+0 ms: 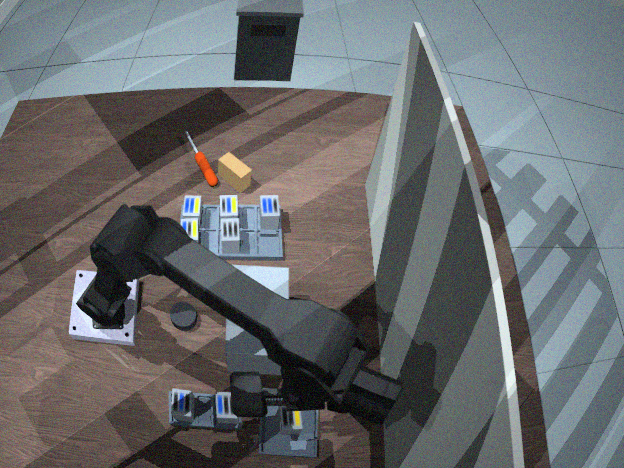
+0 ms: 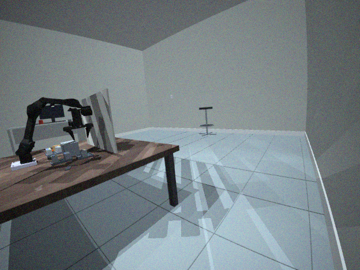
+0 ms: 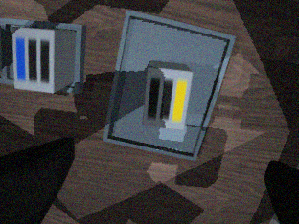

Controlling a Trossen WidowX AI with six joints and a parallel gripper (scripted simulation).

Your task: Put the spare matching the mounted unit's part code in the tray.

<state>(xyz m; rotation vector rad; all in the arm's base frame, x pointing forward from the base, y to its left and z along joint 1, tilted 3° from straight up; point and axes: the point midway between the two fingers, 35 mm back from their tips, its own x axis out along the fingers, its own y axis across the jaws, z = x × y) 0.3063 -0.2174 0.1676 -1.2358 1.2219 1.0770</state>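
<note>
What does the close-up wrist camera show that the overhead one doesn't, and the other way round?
Only the wrist view shows the spare whole in the tray, with two dark bars and one yellow, and the open pincer above it holding nothing. Only the top view shows the screwdriver, tan block, upright panel and rack of spares. Both show the tray and a neighbouring blue-barred spare.

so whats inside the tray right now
One spare with two dark stripes and one yellow stands in the tray, apart from the open gripper. Its underside is hidden.
</note>
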